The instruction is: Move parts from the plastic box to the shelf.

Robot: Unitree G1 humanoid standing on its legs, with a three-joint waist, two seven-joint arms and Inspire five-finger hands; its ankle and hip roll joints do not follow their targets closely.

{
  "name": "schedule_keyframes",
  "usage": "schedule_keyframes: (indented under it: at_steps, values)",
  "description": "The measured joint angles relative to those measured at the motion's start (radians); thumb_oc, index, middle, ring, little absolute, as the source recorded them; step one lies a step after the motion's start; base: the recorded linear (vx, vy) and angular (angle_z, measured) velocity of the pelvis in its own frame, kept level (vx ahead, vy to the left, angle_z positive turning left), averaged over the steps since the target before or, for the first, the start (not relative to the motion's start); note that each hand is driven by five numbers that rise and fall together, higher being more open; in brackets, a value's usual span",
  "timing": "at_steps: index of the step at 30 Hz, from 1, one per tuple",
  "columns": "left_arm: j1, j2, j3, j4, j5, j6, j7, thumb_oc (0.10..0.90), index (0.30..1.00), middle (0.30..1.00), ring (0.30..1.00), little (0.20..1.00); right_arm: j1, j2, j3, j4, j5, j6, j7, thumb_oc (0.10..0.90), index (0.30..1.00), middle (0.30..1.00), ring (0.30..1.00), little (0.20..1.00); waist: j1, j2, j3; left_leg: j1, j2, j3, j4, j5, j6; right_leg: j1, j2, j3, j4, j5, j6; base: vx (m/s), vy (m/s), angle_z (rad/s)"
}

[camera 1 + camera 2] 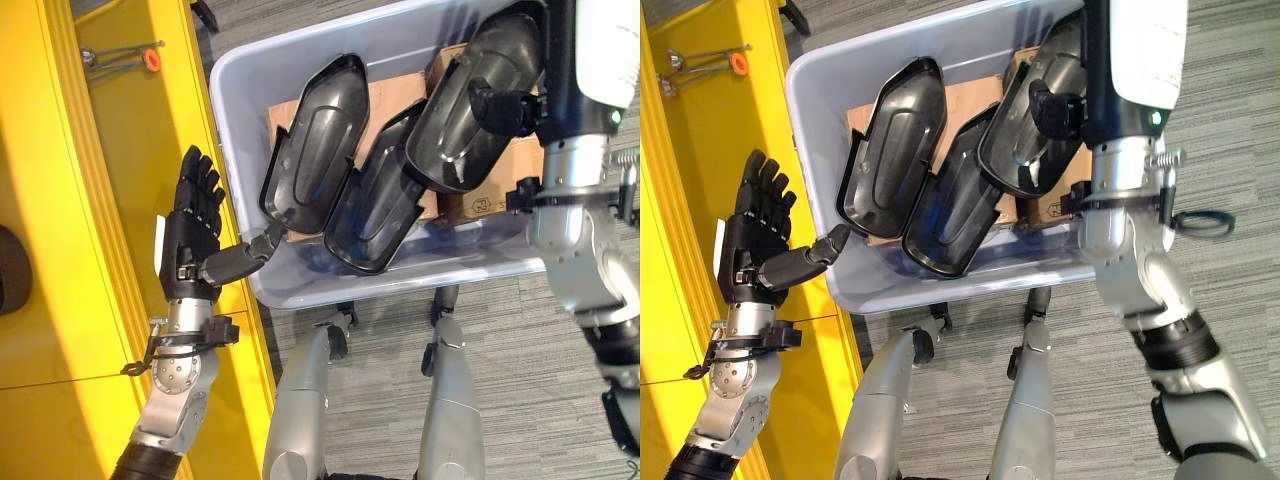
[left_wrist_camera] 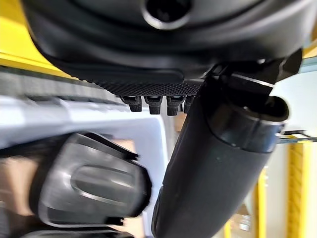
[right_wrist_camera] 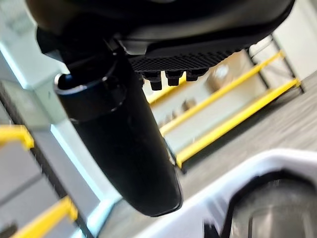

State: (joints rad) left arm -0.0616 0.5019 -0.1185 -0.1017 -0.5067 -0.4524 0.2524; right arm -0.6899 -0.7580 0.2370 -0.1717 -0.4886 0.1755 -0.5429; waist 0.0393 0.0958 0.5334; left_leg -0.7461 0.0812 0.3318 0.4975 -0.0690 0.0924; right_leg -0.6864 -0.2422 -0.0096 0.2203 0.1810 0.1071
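A translucent grey plastic box [image 1: 232, 120] holds three black moulded parts lying on cardboard: a left part [image 1: 315, 140], a middle part [image 1: 375, 215] and a right part [image 1: 455, 110] that leans up against the far right corner. My left hand [image 1: 188, 235] stands open just outside the box's left wall, over the yellow shelf [image 1: 110, 170]. Its thumb [image 2: 213, 168] points at the wall and it holds nothing. Above the right part hovers my right hand [image 1: 1058, 108], open. Its thumb [image 3: 124, 148] is straight, with nothing between thumb and fingers.
A metal tool with an orange piece [image 1: 150, 58] lies far back on the shelf. The box stands on grey carpet [image 1: 520, 380]. Cardboard [image 1: 385, 95] lines the box under the parts.
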Motion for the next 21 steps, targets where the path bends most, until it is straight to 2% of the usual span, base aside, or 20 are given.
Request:
schedule_keyframes:
  at_steps: [4, 7, 9, 12, 14, 16, 18, 21]
  values:
    - [-0.006, -0.017, 0.001, -0.034, 0.002, 0.001, 0.006, 0.900, 1.000, 1.000, 1.000, 1.000, 0.000, 0.016, -0.050, -0.025, -0.015, 0.006, -0.046, 0.900, 1.000, 1.000, 1.000, 1.000, -0.035, 0.000, 0.000, 0.006, 0.000, 0.016, -0.014, 0.001, -0.002, -0.002, 0.000, 0.006, -0.030, 0.003, 0.000, 0.00, 0.045, -0.16]
    - [-0.006, -0.019, 0.001, -0.035, 0.000, 0.011, 0.026, 0.900, 1.000, 1.000, 1.000, 1.000, 0.002, 0.035, -0.071, -0.027, 0.076, 0.008, -0.081, 0.900, 1.000, 1.000, 1.000, 1.000, -0.040, 0.000, 0.000, 0.026, 0.003, 0.034, -0.017, -0.006, -0.009, 0.000, 0.003, 0.026, -0.029, 0.013, 0.002, -0.01, 0.009, -0.19]
    - [-0.009, -0.033, 0.003, -0.036, 0.000, 0.012, 0.041, 0.900, 1.000, 1.000, 1.000, 1.000, 0.008, 0.065, -0.090, -0.027, 0.151, 0.008, -0.071, 0.900, 1.000, 1.000, 1.000, 1.000, -0.043, 0.000, 0.000, 0.035, 0.006, 0.036, -0.019, -0.009, -0.014, 0.004, 0.007, 0.029, -0.027, 0.013, 0.004, 0.00, 0.029, -0.11]
    - [-0.015, -0.078, 0.001, -0.036, 0.000, 0.017, 0.050, 0.900, 1.000, 1.000, 1.000, 1.000, 0.038, 0.127, -0.091, -0.028, 0.197, 0.001, -0.030, 0.900, 1.000, 1.000, 1.000, 1.000, -0.046, 0.001, 0.000, 0.054, 0.006, 0.040, -0.028, -0.006, -0.009, 0.014, 0.008, 0.031, -0.027, 0.012, 0.007, 0.00, 0.035, -0.04]
    - [-0.023, -0.091, 0.000, -0.036, 0.002, 0.020, 0.061, 0.900, 1.000, 1.000, 1.000, 1.000, 0.086, 0.178, -0.059, -0.028, 0.197, -0.014, 0.006, 0.900, 1.000, 1.000, 1.000, 1.000, -0.046, 0.001, 0.000, 0.064, 0.006, 0.043, -0.033, -0.005, -0.009, 0.020, 0.007, 0.032, -0.027, 0.010, 0.008, -0.01, 0.012, -0.04]
    - [-0.032, -0.090, 0.000, -0.036, 0.003, 0.021, 0.067, 0.900, 1.000, 1.000, 1.000, 1.000, 0.110, 0.195, -0.031, -0.028, 0.196, -0.023, 0.029, 0.900, 1.000, 1.000, 1.000, 1.000, -0.046, 0.001, 0.000, 0.066, 0.006, 0.044, -0.034, -0.006, -0.009, 0.021, 0.007, 0.032, -0.027, 0.010, 0.008, 0.00, 0.000, 0.00]
    - [-0.051, -0.091, 0.000, -0.036, 0.004, 0.029, 0.073, 0.900, 1.000, 1.000, 1.000, 1.000, 0.146, 0.220, 0.034, -0.028, 0.196, -0.032, 0.089, 0.900, 1.000, 1.000, 1.000, 1.000, -0.048, 0.001, 0.000, 0.066, 0.005, 0.045, -0.035, -0.006, -0.011, 0.020, 0.006, 0.033, -0.027, 0.006, 0.009, -0.02, 0.021, 0.01]
    - [-0.057, -0.093, -0.001, -0.035, 0.022, 0.038, 0.090, 0.900, 1.000, 1.000, 1.000, 1.000, 0.150, 0.259, 0.157, -0.023, 0.121, -0.039, 0.177, 0.900, 1.000, 1.000, 1.000, 1.000, -0.059, 0.002, 0.000, 0.066, -0.001, 0.051, -0.055, -0.001, -0.019, 0.010, 0.001, 0.033, -0.030, 0.006, 0.009, -0.02, 0.028, 0.02]
